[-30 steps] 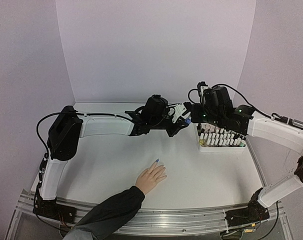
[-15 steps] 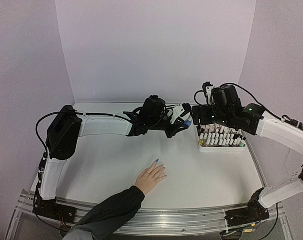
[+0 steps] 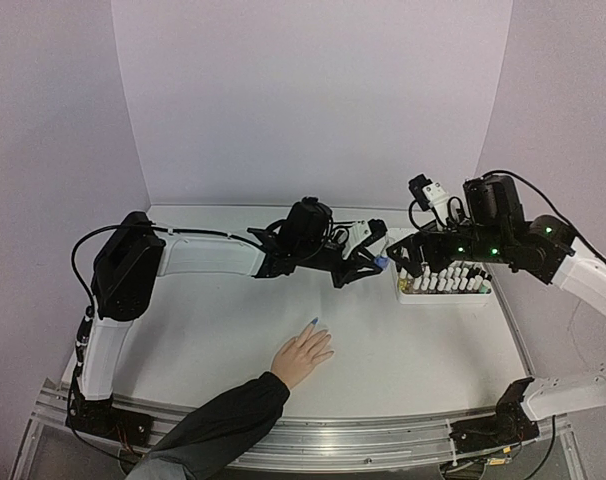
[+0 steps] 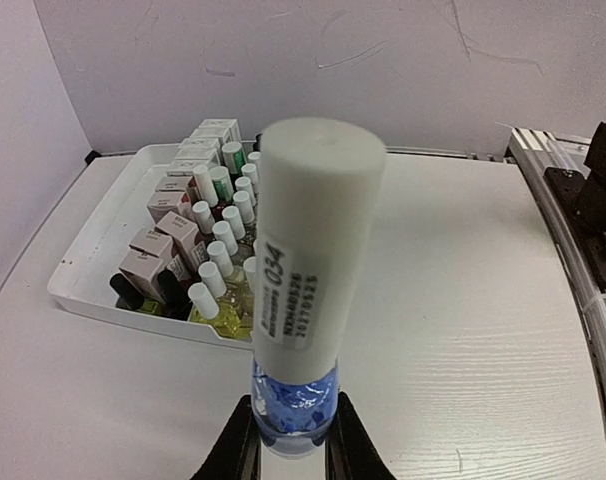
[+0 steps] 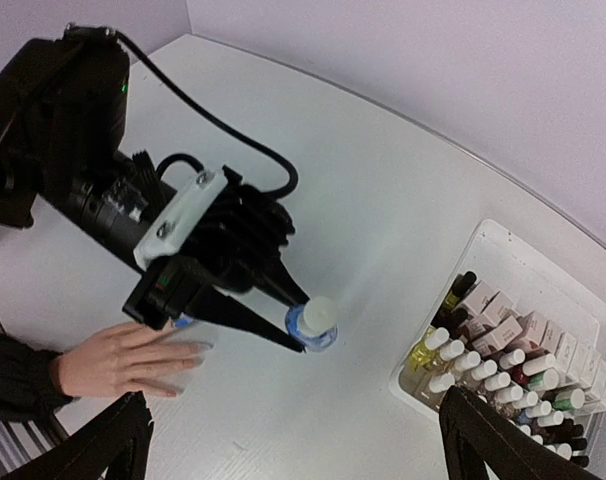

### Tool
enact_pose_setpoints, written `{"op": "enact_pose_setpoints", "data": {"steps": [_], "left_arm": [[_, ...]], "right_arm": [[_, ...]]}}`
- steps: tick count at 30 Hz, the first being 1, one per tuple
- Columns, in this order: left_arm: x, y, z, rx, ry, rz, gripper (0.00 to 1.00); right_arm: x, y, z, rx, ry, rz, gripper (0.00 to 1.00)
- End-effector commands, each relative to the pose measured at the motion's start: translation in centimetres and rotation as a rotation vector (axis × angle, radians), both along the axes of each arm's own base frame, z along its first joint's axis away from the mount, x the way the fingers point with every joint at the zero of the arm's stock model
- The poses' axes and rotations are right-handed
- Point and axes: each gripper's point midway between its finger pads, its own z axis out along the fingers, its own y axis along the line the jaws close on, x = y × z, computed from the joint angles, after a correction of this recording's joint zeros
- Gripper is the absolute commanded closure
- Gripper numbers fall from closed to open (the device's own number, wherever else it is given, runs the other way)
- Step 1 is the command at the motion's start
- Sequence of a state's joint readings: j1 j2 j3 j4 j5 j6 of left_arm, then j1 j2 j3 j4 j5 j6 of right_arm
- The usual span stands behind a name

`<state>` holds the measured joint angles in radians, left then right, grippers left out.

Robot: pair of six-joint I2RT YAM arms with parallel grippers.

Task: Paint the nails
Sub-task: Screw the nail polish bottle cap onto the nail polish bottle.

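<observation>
One of the nails [image 3: 313, 323] shows blue; the rest are too small to judge from above. They belong to the hand [image 3: 301, 357] lying flat on the desk [image 3: 213, 320], fingers spread. It lies near the left tool [image 3: 369, 264], on that tool's near side, and touches neither arm.

Change noted: a second ago your right tool [image 5: 293, 405] was shut at the white cap [image 4: 318, 240] of the blue polish bottle [image 4: 295, 418]. It has since let go. Its jaws now stand wide apart with nothing between them, and it has drawn back up and away, above the tray [image 3: 403, 292] of spare bottles.

Your left tool has not released. It is clamped on the glass base of the bottle, with the cap pointing up, across the line of its fingers. The bottle appears to be held clear of the desk. That tool has shifted only a little in the same interval.

Finding: the cap is seated on the bottle, as the left wrist view shows plainly, so the brush is not out. In my judgement the release was either a re-grip partway through unscrewing or a pull that did not take. Either way, no polish can reach the nails until cap and brush come free.

Recommendation: bring the right tool back onto the cap and close it squarely while the left holds firm. Risk: the bottle is gripped only at its narrow base and may turn in that grip under a twist.
</observation>
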<state>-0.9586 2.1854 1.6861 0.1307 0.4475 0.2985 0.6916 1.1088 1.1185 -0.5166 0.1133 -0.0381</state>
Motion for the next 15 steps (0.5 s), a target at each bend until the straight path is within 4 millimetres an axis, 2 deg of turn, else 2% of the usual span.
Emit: {"op": "enact_pose_setpoints", "data": {"steps": [1, 6, 9, 10, 12, 15], "left_arm": [[-1.7, 0.8, 5.8, -0.100, -0.041, -0.104, 1.00], [-4.1, 1.1, 6.0, -0.097, -0.038, -0.239, 1.00], [-5.6, 1.4, 5.8, -0.086, -0.020, -0.323, 1.00], [-6.1, 1.5, 5.7, -0.081, -0.010, -0.350, 1.00], [-6.8, 1.7, 5.6, -0.074, 0.005, -0.390, 1.00], [-7.3, 1.9, 5.5, -0.066, 0.014, -0.418, 1.00]], "right_arm": [[-3.2, -1.6, -0.6, -0.072, 0.083, 0.127, 0.02], [-6.0, -1.6, -0.3, -0.071, 0.071, 0.348, 0.02], [-6.0, -0.9, -0.2, -0.114, 0.022, 0.453, 0.04], [-5.8, -0.6, 0.0, -0.121, 0.010, 0.471, 0.09], [-5.1, 0.1, 0.4, -0.137, -0.009, 0.508, 0.31], [-4.7, 1.2, 0.6, -0.119, 0.002, 0.555, 0.33]]}}
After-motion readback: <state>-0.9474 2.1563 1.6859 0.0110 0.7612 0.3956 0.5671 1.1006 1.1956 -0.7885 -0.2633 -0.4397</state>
